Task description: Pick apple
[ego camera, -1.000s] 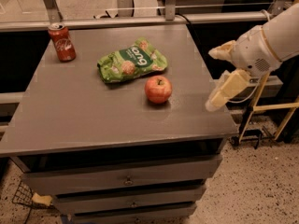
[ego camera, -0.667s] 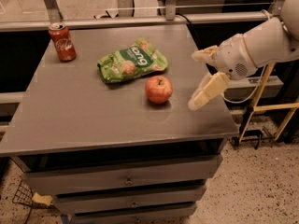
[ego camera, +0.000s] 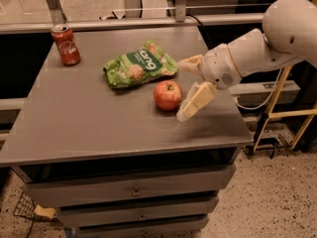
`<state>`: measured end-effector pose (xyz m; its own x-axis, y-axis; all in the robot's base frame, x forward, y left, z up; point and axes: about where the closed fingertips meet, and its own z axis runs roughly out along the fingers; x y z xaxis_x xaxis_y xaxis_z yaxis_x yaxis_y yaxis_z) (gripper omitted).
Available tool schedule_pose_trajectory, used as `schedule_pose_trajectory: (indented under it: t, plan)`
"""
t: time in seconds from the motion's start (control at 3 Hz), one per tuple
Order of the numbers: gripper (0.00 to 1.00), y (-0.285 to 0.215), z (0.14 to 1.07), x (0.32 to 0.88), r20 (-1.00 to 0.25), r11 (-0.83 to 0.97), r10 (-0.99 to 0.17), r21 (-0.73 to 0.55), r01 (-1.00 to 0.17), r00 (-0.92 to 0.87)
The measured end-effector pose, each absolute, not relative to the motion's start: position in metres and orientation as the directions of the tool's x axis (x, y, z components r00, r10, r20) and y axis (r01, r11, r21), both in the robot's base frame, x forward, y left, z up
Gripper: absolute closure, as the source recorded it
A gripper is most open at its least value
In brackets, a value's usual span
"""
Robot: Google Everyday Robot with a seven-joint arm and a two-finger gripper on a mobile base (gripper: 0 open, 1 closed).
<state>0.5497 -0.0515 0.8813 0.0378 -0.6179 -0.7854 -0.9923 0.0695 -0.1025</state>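
The red-orange apple (ego camera: pixel 168 94) sits on the grey table top (ego camera: pixel 89 123), right of centre, just in front of the green snack bag (ego camera: pixel 138 65). My gripper (ego camera: pixel 184 88) comes in from the right on the white arm and is open, just to the right of the apple. One cream finger (ego camera: pixel 196 100) points down toward the table beside the apple; the other (ego camera: pixel 190 63) lies behind it, near the bag's right end. The fingers do not touch the apple.
A red soda can (ego camera: pixel 65 44) stands at the table's back left corner. The table has drawers below its front edge (ego camera: pixel 133 192). A metal rail (ego camera: pixel 148 21) runs behind the table. Yellow stand legs (ego camera: pixel 282 115) are on the floor to the right.
My gripper has moved left across the table, from its right edge to right beside the apple. The apple, bag and can have not moved.
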Motion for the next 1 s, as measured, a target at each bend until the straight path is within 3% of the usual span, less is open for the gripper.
schedule_pose_trajectory:
  t: [0.33,1.0]
  plan:
    - [0.18,-0.031,0.871,0.547,-0.771,0.018,-0.634,-0.088,-0.996,0.057]
    - [0.65,-0.009,0.855,0.540,-0.755,-0.047,-0.651,-0.063,-0.997,0.078]
